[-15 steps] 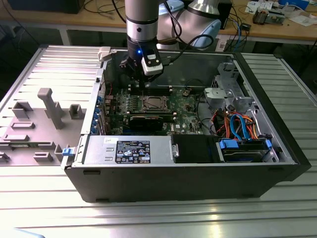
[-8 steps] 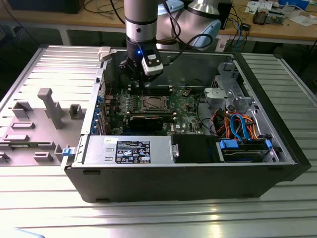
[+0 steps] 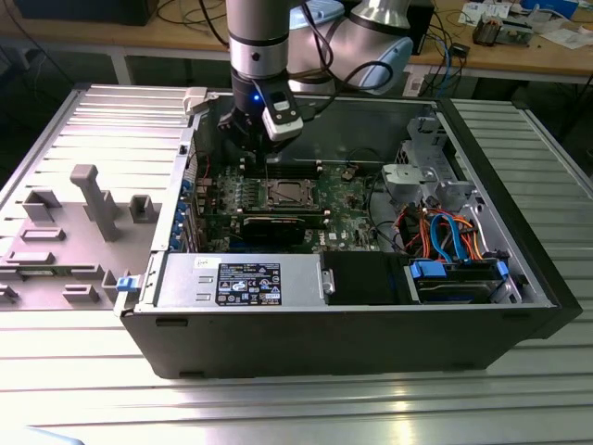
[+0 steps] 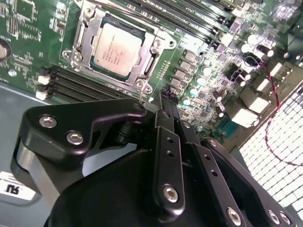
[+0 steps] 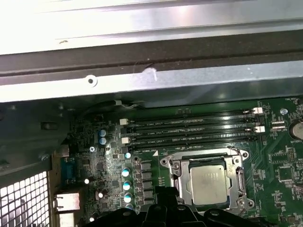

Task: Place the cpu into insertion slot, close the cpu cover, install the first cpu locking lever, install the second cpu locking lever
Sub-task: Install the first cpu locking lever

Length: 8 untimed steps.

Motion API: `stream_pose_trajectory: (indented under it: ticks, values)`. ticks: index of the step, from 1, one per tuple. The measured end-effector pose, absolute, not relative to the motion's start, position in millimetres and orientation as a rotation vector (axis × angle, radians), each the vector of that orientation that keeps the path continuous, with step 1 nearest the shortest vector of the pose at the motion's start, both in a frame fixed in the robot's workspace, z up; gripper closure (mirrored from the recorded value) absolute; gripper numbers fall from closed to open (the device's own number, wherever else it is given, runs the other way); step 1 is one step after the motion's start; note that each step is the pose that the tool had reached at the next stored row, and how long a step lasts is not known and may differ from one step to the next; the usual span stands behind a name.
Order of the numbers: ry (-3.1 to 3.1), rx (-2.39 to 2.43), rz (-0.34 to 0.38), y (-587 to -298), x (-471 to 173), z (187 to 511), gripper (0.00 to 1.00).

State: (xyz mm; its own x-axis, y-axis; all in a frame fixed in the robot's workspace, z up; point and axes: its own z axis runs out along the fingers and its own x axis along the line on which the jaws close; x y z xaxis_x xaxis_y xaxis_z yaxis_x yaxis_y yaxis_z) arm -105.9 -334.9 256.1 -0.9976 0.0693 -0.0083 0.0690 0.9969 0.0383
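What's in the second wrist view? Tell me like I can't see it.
A small flat square silver-grey cpu sits in its silver-rimmed socket on a green circuit board, with a thin silver metal cover frame lying flat around it. A black robot gripper looms in front, its tip near the socket's corner and long black memory slots.

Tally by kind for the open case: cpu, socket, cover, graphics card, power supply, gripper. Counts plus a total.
cpu: 1
insertion slot: 1
cpu cover: 1
graphics card: 1
power supply: 1
gripper: 1
Total: 6
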Motion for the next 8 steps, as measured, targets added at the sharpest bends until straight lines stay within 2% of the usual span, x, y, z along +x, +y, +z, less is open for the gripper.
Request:
stream_pose_trajectory:
  ticks: [8]
  values:
    - [3.133,0.004,0.062,-334.9,-108.7,255.7,0.89]
